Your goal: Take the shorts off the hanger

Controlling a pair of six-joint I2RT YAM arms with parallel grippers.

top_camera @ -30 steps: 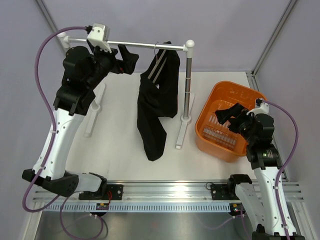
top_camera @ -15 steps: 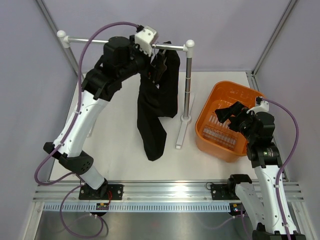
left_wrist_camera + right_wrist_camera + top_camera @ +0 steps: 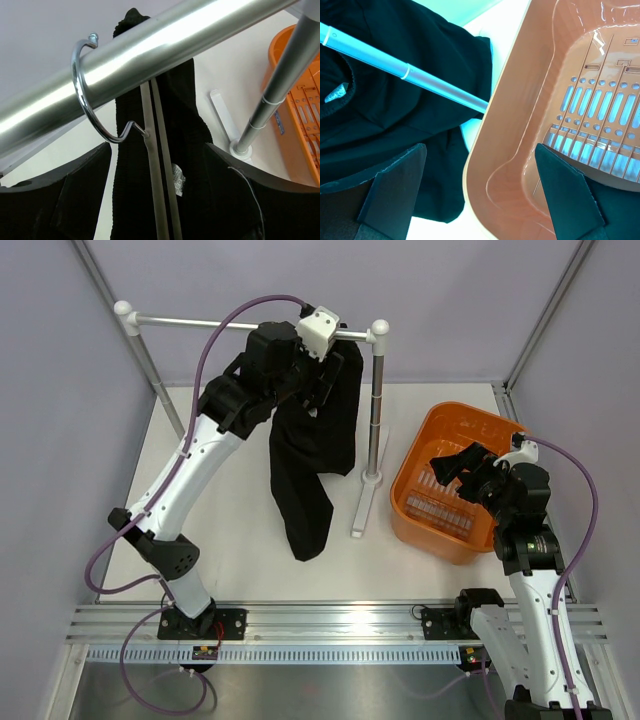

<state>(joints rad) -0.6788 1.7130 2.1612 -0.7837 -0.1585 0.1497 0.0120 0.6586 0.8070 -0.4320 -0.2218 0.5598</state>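
The black shorts point(image 3: 310, 465) hang from the silver rail and drape down to the table. In the left wrist view the hanger's grey rods point(image 3: 154, 185) run down through the shorts point(image 3: 195, 150), and its chrome hook point(image 3: 89, 107) loops over the rail. My left gripper point(image 3: 316, 380) is up at the rail; its jaws are open and stand on either side of the rods and fabric point(image 3: 157, 146). My right gripper point(image 3: 456, 466) is open and empty over the orange basket, and the shorts point(image 3: 395, 100) show to its left.
The silver rail point(image 3: 220, 322) stands on two posts, the right post point(image 3: 375, 410) between the shorts and the orange basket point(image 3: 408, 480). The basket's near rim point(image 3: 485, 165) lies between my right fingers. Frame posts rise at the back corners.
My left arm has swung right along the rail, from its left end to the hanger, and now has its open jaws around the hanger. The right arm has not moved.
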